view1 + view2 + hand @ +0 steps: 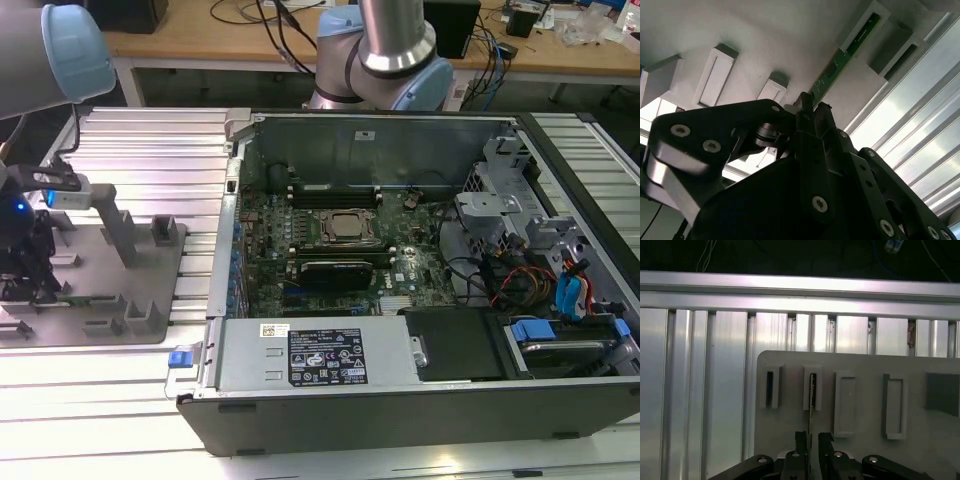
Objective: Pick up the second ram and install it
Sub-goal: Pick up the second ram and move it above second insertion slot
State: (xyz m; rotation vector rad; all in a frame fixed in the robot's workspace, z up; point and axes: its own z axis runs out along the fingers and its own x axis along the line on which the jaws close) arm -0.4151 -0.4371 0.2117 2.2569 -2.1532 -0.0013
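Note:
The second ram [839,62] is a thin green stick standing on edge in a slotted holder on the grey fixture plate [110,325], at the exterior view's left. In the first wrist view the ram [811,400] shows edge-on, running from its holder down between the fingers. My gripper [812,440] sits right over the near end of the stick, with its black fingers [807,112] open on either side of it. In the exterior view the gripper [35,285] hangs low over the plate's left part.
The open computer case [400,400] lies to the exterior view's right, with the CPU socket [345,227] and long black memory slots [330,190] on its motherboard. Grey holder blocks [894,405] and a post [120,225] stand on the plate. The table [150,150] is ribbed aluminium.

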